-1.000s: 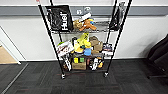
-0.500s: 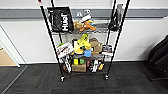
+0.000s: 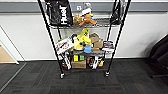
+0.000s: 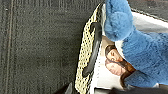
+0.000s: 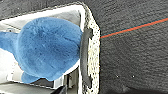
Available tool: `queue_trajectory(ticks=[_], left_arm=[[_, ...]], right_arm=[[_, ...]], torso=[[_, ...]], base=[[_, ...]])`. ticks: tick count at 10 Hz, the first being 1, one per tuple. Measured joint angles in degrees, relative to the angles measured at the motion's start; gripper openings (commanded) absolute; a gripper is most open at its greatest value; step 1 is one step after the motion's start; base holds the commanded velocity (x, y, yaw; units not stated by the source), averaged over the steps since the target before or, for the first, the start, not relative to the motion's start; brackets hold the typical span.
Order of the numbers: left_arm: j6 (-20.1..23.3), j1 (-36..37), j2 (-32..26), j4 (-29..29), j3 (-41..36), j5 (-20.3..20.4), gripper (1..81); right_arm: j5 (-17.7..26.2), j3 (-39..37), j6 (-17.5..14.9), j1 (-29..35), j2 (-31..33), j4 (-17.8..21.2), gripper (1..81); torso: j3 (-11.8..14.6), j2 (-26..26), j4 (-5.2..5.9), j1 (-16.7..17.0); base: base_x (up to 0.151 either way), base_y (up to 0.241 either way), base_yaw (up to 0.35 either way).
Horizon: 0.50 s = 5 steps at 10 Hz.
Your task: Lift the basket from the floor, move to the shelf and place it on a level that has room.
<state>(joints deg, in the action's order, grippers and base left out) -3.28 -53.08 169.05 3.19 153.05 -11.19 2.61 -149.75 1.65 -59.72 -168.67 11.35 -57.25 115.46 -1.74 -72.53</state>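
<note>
Grippers' state: cannot tell. Cream woven rectangular basket (image 4: 86, 53), dark end handles (image 5: 84, 56), holding blue plush toy (image 5: 47, 47): light, semi-rigid; best gripped at both ends.

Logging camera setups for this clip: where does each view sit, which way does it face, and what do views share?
Head view: high on the robot, facing forward and down at the tall black wire shelf on dark grey carpet floor; no robot part visible.
Left wrist view: on the left arm, looking down at the cream woven basket and blue plush toy.
Right wrist view: on the right arm, looking down likewise.
Shared: both wrist views show basket, toy, carpet.
</note>
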Motion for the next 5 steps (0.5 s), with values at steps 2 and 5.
queue_trajectory(ticks=[2, 5], left_arm=[[0.0, 0.9, 0.0, 0.0, 0.0, -0.4, 81.1], [0.0, 2.4, 0.5, 0.0, 0.0, -0.7, 81.1]], right_arm=[[0.2, 0.0, 0.0, 0.8, 0.0, 0.4, 81.1], [0.6, 0.0, 0.1, 1.0, 0.0, 0.7, 81.1]], torso=[[-0.8, 3.1, 0.0, -2.0], [-0.9, 8.9, 0.0, -5.6]], base=[[0.0, 0.0, 0.0], [0.0, 0.0, 0.0]])
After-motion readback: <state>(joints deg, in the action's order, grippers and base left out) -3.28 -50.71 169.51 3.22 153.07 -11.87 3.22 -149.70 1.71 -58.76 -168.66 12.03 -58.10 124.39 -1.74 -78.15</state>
